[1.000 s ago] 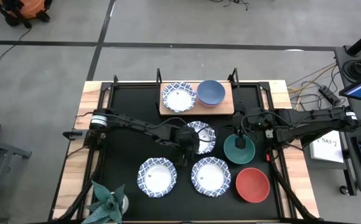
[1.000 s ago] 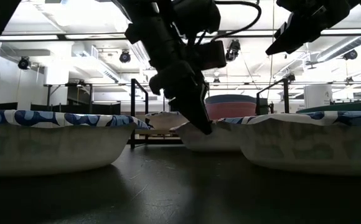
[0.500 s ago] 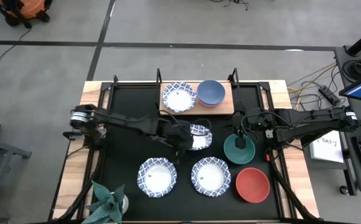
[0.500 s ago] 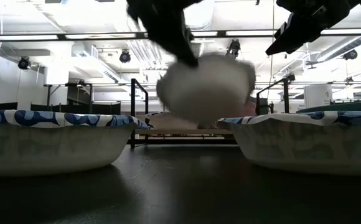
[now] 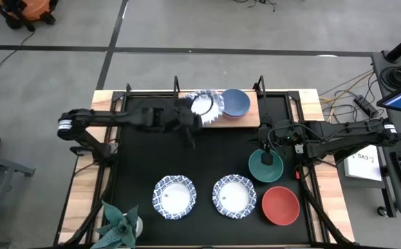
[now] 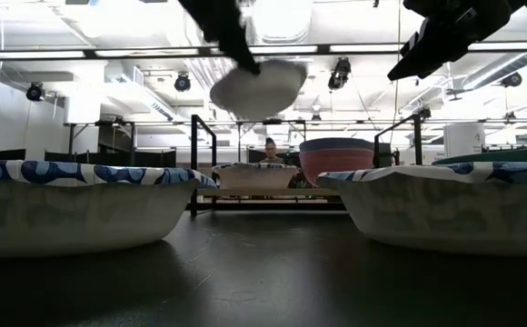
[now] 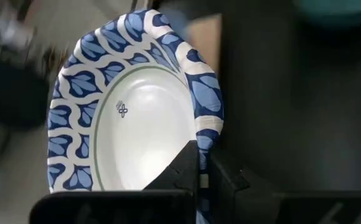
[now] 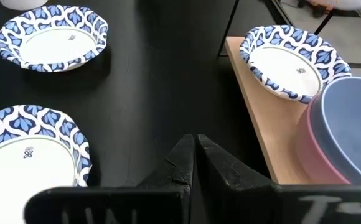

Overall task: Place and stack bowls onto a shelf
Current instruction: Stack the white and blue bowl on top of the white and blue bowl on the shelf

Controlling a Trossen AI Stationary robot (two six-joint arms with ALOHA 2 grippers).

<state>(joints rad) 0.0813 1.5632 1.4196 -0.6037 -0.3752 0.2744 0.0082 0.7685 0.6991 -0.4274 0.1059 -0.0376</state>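
Observation:
My left gripper (image 5: 194, 116) is shut on a white bowl with a blue patterned rim (image 5: 206, 103) and carries it in the air above the shelf (image 5: 250, 115), a light wooden board on black posts. In the low view this bowl (image 6: 257, 87) hangs over another patterned bowl (image 6: 254, 175) that stands on the shelf. Beside that one, a blue bowl (image 5: 234, 102) sits nested in a pink bowl (image 6: 336, 163). My right gripper (image 5: 265, 148) is shut and hovers above the green bowl (image 5: 265, 167), touching nothing. My left gripper pinches the patterned bowl's scalloped rim (image 7: 204, 138), one finger over the inside and one on the outside wall. The bowl comes from the table's middle. The bowl is lifted clear and slightly tilted, above the bowl on the shelf.
Two more patterned bowls (image 5: 174, 197) (image 5: 234, 196) stand on the black tabletop near its front edge, a red bowl (image 5: 281, 205) to their right. A spiky green plant (image 5: 121, 225) is at the near left corner. The table's middle lies bare.
My left gripper has lifted the patterned bowl off the middle of the table and carried it up and toward the far edge, to a place over the shelf's left bowl. My right arm has kept still.

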